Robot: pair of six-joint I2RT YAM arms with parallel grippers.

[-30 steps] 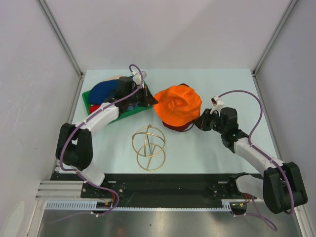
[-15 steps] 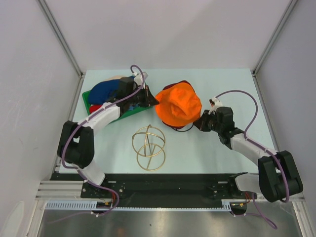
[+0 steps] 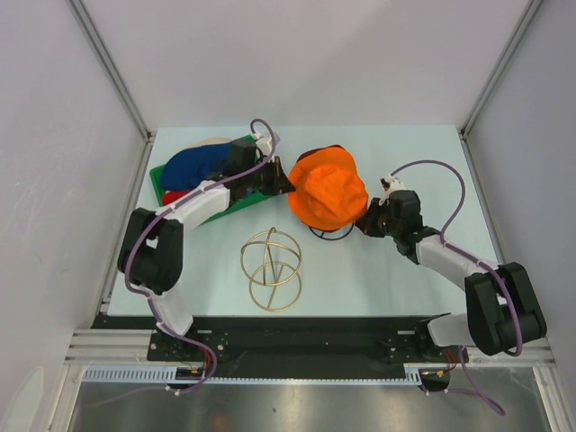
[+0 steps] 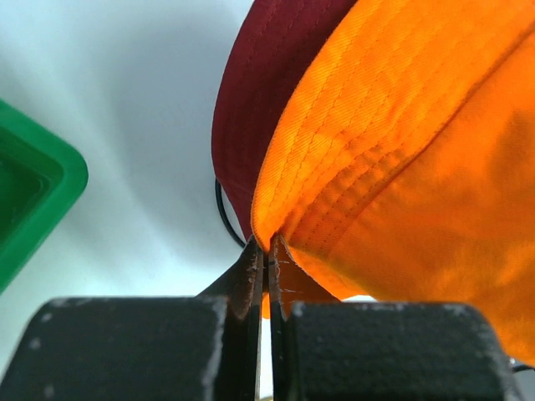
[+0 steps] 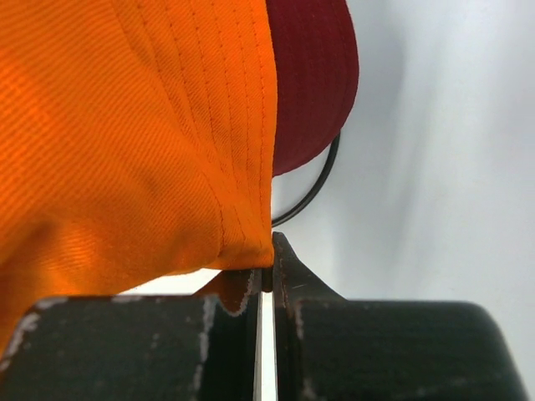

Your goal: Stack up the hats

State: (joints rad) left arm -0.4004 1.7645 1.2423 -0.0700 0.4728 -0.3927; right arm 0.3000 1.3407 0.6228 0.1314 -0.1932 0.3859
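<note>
Orange hat [image 3: 328, 189] hangs stretched over the middle of the worktop [image 3: 405, 153], a little toward the far edge, pinched at opposite points of its brim by both arms. Seen from above, the left fingers [image 3: 286, 186] grip the brim on its left side and the right fingers [image 3: 364, 219] grip it on its right, so the line of pull runs slantwise left to right across the worktop and the right fingers are nearer the near edge than the left. A sliver of maroon hat [image 3: 335, 149] shows beyond the orange crown, and a black wire frame [image 3: 328, 234] curves out beneath on the near side. A navy hat [image 3: 193, 165] and a red hat [image 3: 171, 196] lie piled in the green tray [image 3: 236, 205] near the far left corner; a gold wire globe [image 3: 272, 270] stands alone toward the near edge. The left wrist camera shows its fingers pressed together on the orange brim's stitched edge, the maroon hat lying just behind and below the fold. The right wrist camera shows the same: fingers clamped tight on the orange brim, maroon fabric and a loop of black wire beyond it. The orange hat appears ready to be settled squarely over the maroon one, which sits directly under it between the two grips.
</note>
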